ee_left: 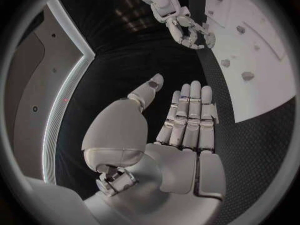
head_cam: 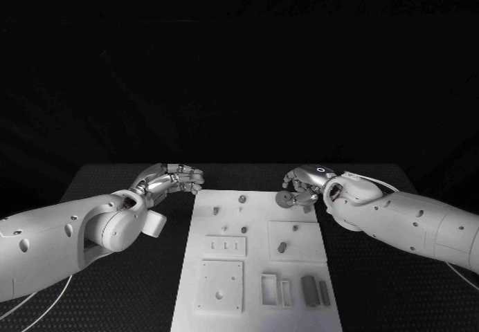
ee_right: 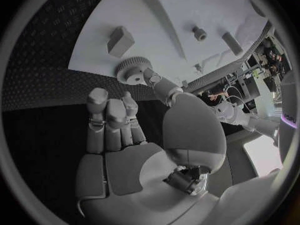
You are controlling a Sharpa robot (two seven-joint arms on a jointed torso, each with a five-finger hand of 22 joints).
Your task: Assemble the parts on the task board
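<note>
Lying lengthwise down the middle of the black table (head_cam: 120, 290), the white task board (head_cam: 255, 263) carries small grey parts: pegs standing near its far end, a dark oval piece (head_cam: 282, 246) on a raised square plate, and two dark bars (head_cam: 314, 290) in slots at its near right corner. At the board's far right edge a round, toothed grey part (head_cam: 284, 199) like a gear is at the tips of the right hand (head_cam: 307, 185); the right wrist view shows the thumb's tip against this gear (ee_right: 132, 71) while the other fingers (ee_right: 111, 120) stand close together just behind it, and whether they also touch it I cannot tell. The left hand (head_cam: 169, 181) hovers over the table just beside the board's far left corner, holding nothing; in its wrist view the fingers (ee_left: 190, 115) lie straight and pressed side by side, the thumb apart.
</note>
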